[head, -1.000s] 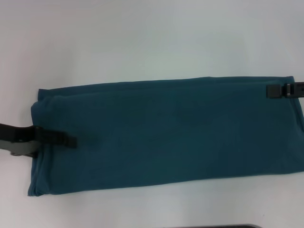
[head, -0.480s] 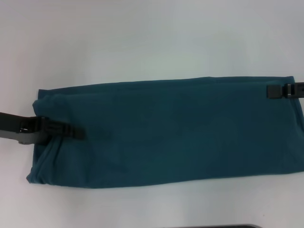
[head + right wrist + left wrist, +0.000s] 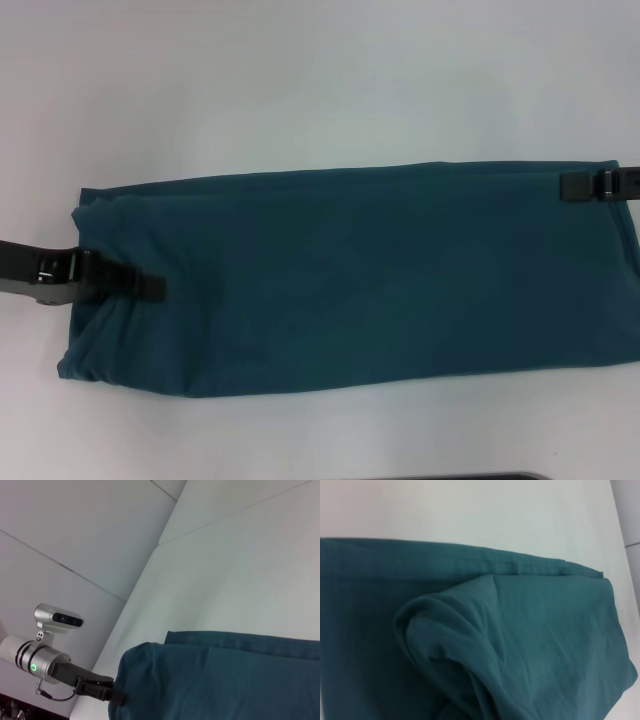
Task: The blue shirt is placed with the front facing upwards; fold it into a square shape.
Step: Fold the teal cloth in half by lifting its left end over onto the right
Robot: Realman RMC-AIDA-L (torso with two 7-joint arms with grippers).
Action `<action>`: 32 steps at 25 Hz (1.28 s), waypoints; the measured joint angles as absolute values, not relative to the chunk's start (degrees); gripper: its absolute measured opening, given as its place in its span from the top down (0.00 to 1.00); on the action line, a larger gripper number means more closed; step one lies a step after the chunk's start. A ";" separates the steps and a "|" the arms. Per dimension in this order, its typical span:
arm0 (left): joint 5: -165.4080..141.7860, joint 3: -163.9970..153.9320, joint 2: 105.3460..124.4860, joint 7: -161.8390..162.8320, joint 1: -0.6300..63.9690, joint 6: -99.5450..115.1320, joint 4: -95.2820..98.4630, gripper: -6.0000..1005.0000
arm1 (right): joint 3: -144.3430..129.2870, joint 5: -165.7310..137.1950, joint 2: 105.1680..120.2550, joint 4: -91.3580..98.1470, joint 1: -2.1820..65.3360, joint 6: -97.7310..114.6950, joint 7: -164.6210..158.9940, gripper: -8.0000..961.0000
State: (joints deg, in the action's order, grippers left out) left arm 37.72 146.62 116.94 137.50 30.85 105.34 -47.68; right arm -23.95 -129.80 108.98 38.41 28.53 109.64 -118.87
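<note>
One dark teal-blue cotton shirt [image 3: 360, 275] lies on the white table [image 3: 300, 90], folded into a long band that runs across from the robot's left to its right, plain cloth facing up, with no letters or collar showing. The left gripper is on it at one end, and the right one hovers above the other. The left gripper [image 3: 150, 287] reaches in over the left end of the band about halfway across its width, where the cloth is bunched into a raised ridge; whether its jaws are apart or clamped on the fabric I cannot tell. The right gripper [image 3: 570, 186] hovers over the far right corner of the band, and its jaws I cannot tell either.
</note>
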 joint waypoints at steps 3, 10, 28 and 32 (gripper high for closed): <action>37.63 146.60 117.01 137.52 30.85 105.36 -47.70 0.54 | -23.93 -129.81 108.98 38.42 28.55 109.68 -118.99 0.07; 37.61 146.60 116.99 137.75 30.85 105.49 -47.70 0.87 | -23.99 -129.85 108.98 38.45 28.60 109.69 -119.23 0.07; 37.80 146.63 116.98 137.57 30.74 105.91 -47.72 0.94 | -24.02 -129.81 108.98 38.32 28.65 109.57 -119.35 0.07; 37.81 146.62 116.98 137.61 30.75 105.91 -47.72 0.94 | -24.21 -129.81 108.98 38.24 28.69 109.51 -119.36 0.07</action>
State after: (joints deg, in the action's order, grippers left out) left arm 37.81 146.62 116.98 137.61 30.75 105.91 -47.72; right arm -24.21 -129.81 108.98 38.24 28.69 109.51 -119.36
